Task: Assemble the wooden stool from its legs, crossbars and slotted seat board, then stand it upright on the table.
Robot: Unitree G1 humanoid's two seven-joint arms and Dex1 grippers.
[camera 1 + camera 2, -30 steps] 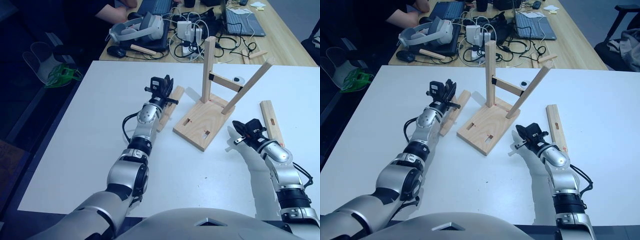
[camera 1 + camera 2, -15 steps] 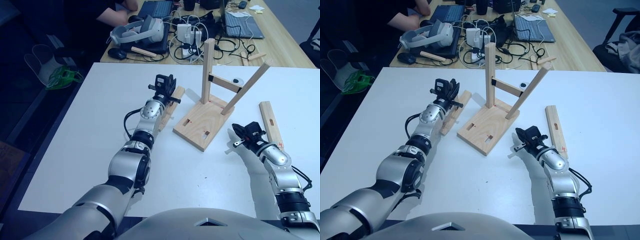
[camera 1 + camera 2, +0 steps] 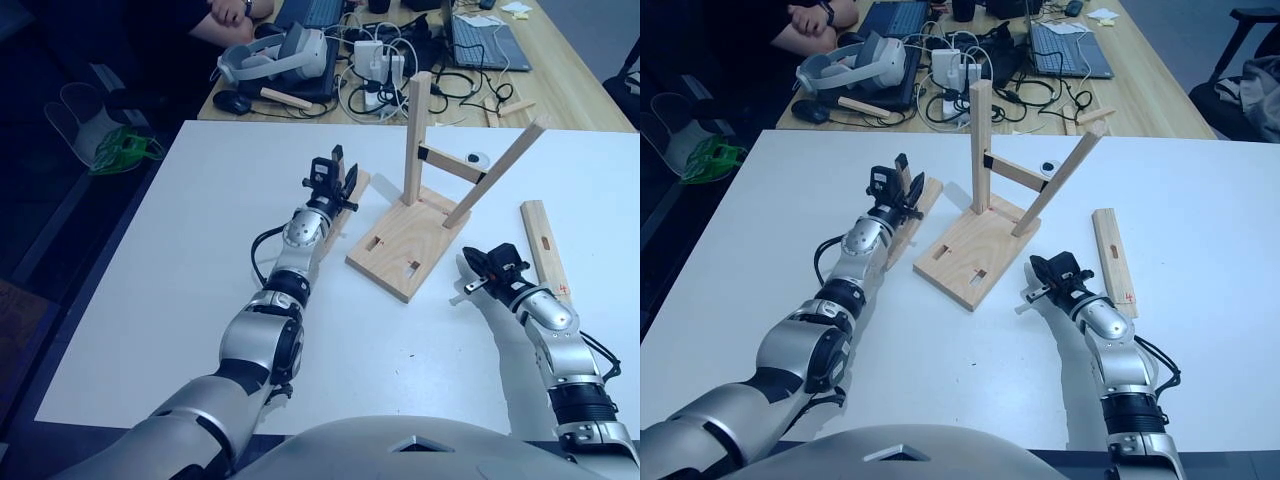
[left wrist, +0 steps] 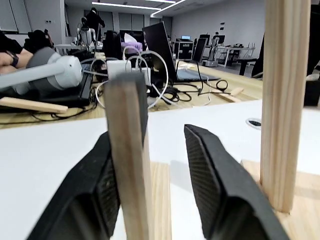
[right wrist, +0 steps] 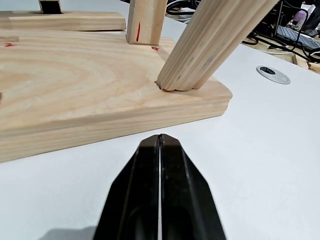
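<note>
1. Left hand [image 3: 333, 178]: the fingers [image 4: 215, 175] are apart. A thin wooden stick [image 4: 127, 160] stands between them, against one pad, with a clear gap to the other. It is not actually gripped.
2. A flat wooden piece [image 3: 338, 222] lies on the tabletop [image 3: 160, 300] under that hand, just beside the seat board's left edge.
3. Right hand [image 5: 160, 147]: the fingers are pressed together with nothing between them. It sits low over the tabletop, near the seat board's right corner.
4. The slotted seat board [image 3: 400, 245] lies flat at mid-tabletop. It carries an upright leg [image 3: 417, 130] and a tilted leg [image 3: 497, 172], with a crossbar [image 3: 452, 166] between them.
5. A loose slotted leg [image 3: 543, 245] lies flat to the right of the right hand.
</note>
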